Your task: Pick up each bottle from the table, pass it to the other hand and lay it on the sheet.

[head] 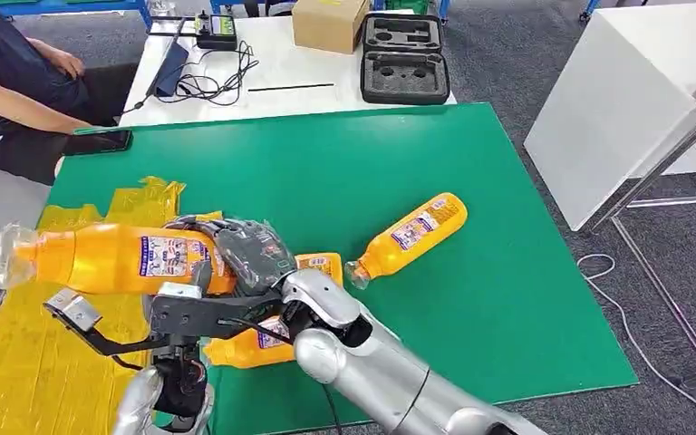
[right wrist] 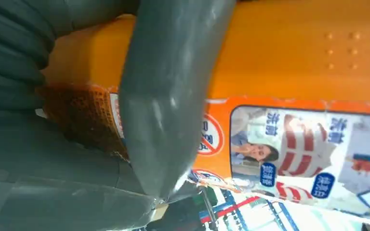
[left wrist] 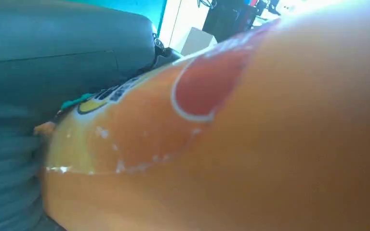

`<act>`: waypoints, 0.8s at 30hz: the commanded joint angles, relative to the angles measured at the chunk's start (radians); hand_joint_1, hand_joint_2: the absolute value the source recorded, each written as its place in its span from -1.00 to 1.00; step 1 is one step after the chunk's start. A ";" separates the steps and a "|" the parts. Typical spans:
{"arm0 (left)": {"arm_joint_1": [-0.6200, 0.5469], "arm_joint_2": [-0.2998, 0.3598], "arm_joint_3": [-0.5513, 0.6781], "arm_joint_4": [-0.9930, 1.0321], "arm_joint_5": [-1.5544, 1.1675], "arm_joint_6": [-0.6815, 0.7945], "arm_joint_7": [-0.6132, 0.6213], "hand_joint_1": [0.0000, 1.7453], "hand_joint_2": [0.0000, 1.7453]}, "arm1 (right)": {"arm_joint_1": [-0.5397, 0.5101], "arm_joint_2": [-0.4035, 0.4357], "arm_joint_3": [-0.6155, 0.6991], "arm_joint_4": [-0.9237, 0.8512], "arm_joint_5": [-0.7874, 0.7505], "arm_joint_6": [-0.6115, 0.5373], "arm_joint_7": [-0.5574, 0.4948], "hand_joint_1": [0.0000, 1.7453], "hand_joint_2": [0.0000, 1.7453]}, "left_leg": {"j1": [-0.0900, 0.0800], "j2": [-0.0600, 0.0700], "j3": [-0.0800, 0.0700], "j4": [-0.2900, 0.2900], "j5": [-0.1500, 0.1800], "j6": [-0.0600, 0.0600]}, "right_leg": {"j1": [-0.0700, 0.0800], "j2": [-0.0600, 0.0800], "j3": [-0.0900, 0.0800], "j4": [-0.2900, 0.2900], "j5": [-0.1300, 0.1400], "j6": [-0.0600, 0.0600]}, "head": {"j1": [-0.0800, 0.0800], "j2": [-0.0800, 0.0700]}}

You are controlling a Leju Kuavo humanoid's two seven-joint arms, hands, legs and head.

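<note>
Fingers (right wrist: 173,96) of right hand (head: 245,249) clamp held bottle (head: 109,258) above yellow sheet (head: 18,362); left hand's (head: 177,313) grasp unclear. Three bottles (head: 408,236) lie right of sheet. Risk: early release drops bottle off sheet

Held bottle (head: 113,258): orange body, clear neck end, label with blue, white and red print. Right hand (head: 252,254): dark grey. Second bottle (head: 410,234), at 3 o'clock of the hand: orange, multicoloured label. Third bottle (head: 263,343), at 6 o'clock: orange, partly hidden. Table mat (head: 471,299): plain green. Sheet (head: 27,362), at 8 o'clock: yellow, creased. Arms (head: 381,372): silver. Case (head: 405,59), at 1 o'clock: black.
</note>
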 commanded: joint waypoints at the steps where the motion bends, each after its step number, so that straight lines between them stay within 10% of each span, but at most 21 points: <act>1: -0.047 -0.019 0.102 -0.006 0.011 0.031 0.003 1.00 1.00 | 0.040 -0.025 0.001 -0.010 0.012 0.016 -0.020 -1.00 1.00 | 0.001 -0.001 0.003 -0.001 -0.001 -0.002 | 0.001 0.000 0.004 -0.001 -0.001 -0.003 | 0.000 0.000; 2: -0.044 -0.020 0.103 -0.011 0.010 0.033 0.004 1.00 1.00 | 0.048 -0.030 -0.013 -0.030 0.009 0.017 -0.022 -1.00 1.00 | 0.002 -0.001 0.004 0.000 -0.001 -0.002 | 0.002 0.000 0.004 -0.001 -0.001 -0.003 | 0.000 0.000; 3: -0.014 -0.032 0.128 -0.045 -0.005 0.057 -0.005 1.00 1.00 | 0.081 -0.089 -0.137 -0.171 0.024 -0.017 -0.026 -1.00 -1.00 | 0.001 -0.002 0.002 0.000 -0.001 -0.002 | 0.001 -0.002 0.003 -0.001 -0.001 -0.002 | 0.000 0.000; 18: -0.009 -0.038 0.121 -0.020 -0.049 0.057 -0.013 1.00 1.00 | 0.144 -0.152 -0.330 -0.348 0.110 -0.046 -0.023 -1.00 -1.00 | 0.001 -0.004 0.002 0.000 -0.001 -0.001 | 0.001 -0.003 0.003 -0.001 -0.001 -0.002 | 0.000 0.000; 24: -0.070 -0.011 0.173 0.032 -0.359 0.289 -0.041 1.00 1.00 | 0.176 -0.158 -0.374 -0.416 0.130 -0.038 -0.007 -1.00 -1.00 | 0.001 -0.005 0.001 0.000 0.000 -0.001 | 0.001 -0.004 0.002 -0.001 -0.001 -0.002 | 0.000 0.000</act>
